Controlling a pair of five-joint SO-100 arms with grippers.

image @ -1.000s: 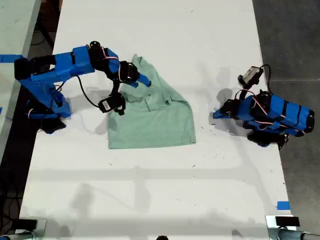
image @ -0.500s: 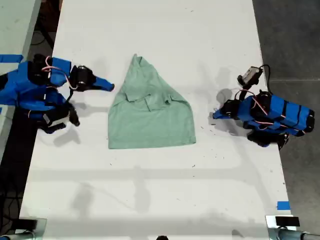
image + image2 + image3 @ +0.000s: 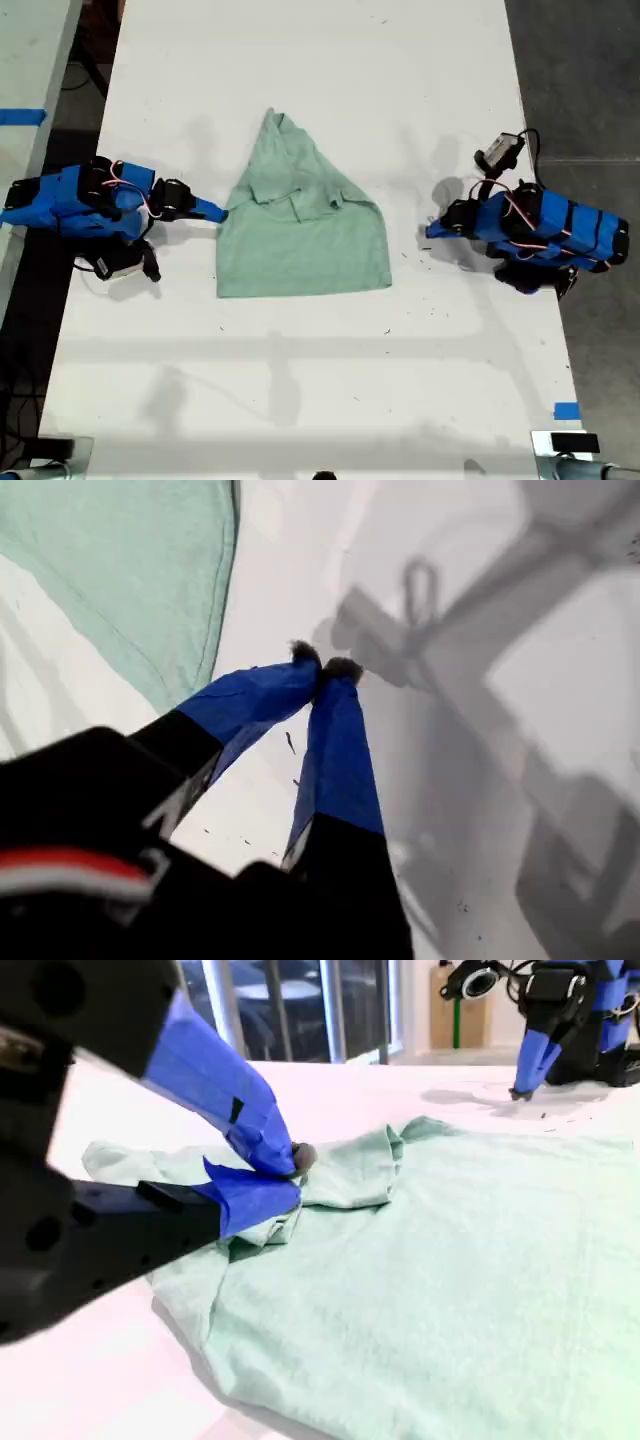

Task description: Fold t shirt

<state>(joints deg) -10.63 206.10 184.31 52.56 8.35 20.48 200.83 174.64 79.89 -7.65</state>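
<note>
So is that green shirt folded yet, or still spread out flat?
Partly folded. The t shirt lies on the table with both sleeves turned in over its middle, narrowing it to a point at one end; neither gripper holds it.

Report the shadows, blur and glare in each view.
Exterior view: sharp, even light, soft arm shadows on the table. First wrist view: large grey shadows beyond my first gripper; near housing blurred. Second wrist view: my second gripper blurred, t shirt clearer, far table washed out.

A long white table (image 3: 300, 400) fills most of the scene. Blue tape (image 3: 566, 411) marks its edge at the exterior view's right, beside the grey floor (image 3: 590, 80). More blue tape (image 3: 22, 116) lies at the exterior view's left.
</note>
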